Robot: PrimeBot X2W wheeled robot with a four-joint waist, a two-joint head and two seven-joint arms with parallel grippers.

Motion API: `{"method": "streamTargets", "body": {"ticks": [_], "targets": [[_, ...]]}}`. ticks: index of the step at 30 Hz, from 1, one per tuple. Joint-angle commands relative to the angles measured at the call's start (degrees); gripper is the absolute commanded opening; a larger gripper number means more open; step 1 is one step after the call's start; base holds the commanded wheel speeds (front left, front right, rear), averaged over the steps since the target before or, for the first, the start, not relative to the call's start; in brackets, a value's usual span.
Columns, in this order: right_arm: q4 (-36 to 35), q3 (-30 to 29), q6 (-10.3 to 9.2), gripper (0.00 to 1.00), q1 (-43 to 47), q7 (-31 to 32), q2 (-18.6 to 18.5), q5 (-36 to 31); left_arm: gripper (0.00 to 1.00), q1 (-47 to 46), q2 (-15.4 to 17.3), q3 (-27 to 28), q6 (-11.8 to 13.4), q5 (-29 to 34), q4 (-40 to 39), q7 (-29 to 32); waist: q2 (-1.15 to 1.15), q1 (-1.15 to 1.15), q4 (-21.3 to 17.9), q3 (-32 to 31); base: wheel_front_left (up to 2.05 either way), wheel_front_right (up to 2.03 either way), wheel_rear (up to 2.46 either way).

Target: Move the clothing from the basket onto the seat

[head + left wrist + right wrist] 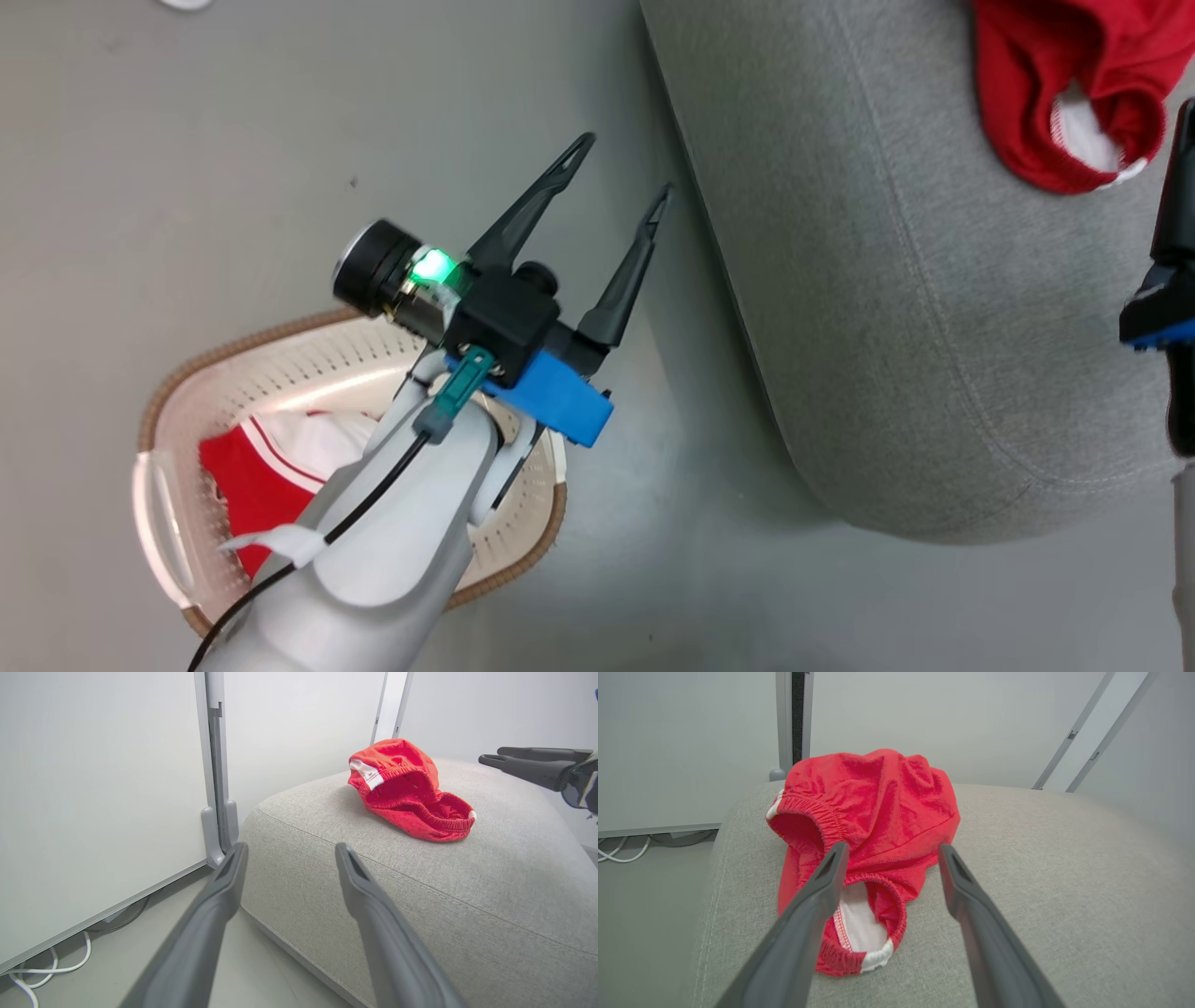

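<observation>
Shorts (878, 802) lie on the seat (1041, 858), my right gripper (889, 858) wide, empty; next my left gripper (624, 166), wide too, should fetch the garment (252, 476) from the basket (187, 373)

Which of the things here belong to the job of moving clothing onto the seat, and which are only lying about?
Belong to the job: basket; red garment inside it; red shorts on the seat; left gripper and right gripper, both open.

Only lying about: white cables on the floor; wall panel; metal post.
</observation>
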Motion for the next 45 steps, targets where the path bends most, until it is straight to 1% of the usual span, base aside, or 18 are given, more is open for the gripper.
{"method": "streamTargets", "body": {"ticks": [1, 6, 12, 15, 20, 29, 33, 40, 45], "targets": [[-2.14, 0.15, 0.01, 1.00, 2.65, -0.06, 0.42, 0.69, 1.00, 1.90, -0.09, 1.29, 0.50, -0.55, -0.80, -0.17, 0.00, 0.00, 0.92, -4.58, 0.00, 0.00, 0.00], [-8.76, 2.11, 0.01, 1.00, 8.30, -0.06, 1.39, 1.59, 1.00, 7.22, -0.44, 5.80, 1.75, -1.41, -3.25, -0.17, 0.00, 0.00, 2.39, -10.01, 0.00, 0.00, 0.00], [-15.83, 5.46, 0.01, 1.00, 13.90, -0.05, 3.31, 2.39, 1.00, 13.53, -1.07, 12.44, 2.58, -1.30, -6.67, -0.17, 0.00, 0.00, 4.75, -15.79, 0.00, 0.00, 0.00], [-18.11, 7.77, 0.02, 1.00, 16.28, -0.06, 4.24, 2.20, 1.00, 16.55, -1.41, 15.82, 2.68, -0.68, -8.25, -0.17, 0.00, 0.00, 5.92, -18.20, 0.00, 0.00, 0.00], [-20.73, 8.90, 0.02, 1.00, 19.17, -0.06, 5.98, 2.75, 1.00, 20.41, -2.08, 20.84, 2.60, 0.26, -9.70, -0.17, 0.00, 0.00, 8.36, -21.28, 0.00, 0.00, 0.00], [-23.06, 12.27, 0.02, 1.00, 24.11, -0.06, 7.38, 1.84, 1.00, 26.41, -3.14, 28.10, 1.45, 1.54, -9.20, -0.17, 0.00, 0.00, 12.18, -25.98, 0.00, 0.00, 0.00], [-23.12, 13.38, 0.02, 1.00, 26.65, -0.06, 8.40, 1.72, 1.00, 29.02, -3.44, 30.14, 0.74, 2.27, -8.58, -0.17, 0.00, 0.00, 13.51, -27.66, 0.00, 0.00, 0.00], [-22.69, 13.74, 0.02, 1.00, 30.38, -0.06, 9.67, 1.08, 1.00, 31.83, -3.82, 32.06, -0.35, 3.33, -7.99, -0.17, 0.00, 0.00, 15.79, -29.34, 0.00, 0.00, 0.00], [-23.14, 13.40, 0.02, 1.00, 32.19, -0.06, 10.35, 0.76, 1.00, 32.69, -4.08, 32.42, -0.91, 3.95, -7.28, -0.17, 0.00, 0.00, 17.15, -30.04, 0.00, 0.00, 0.00]]}}
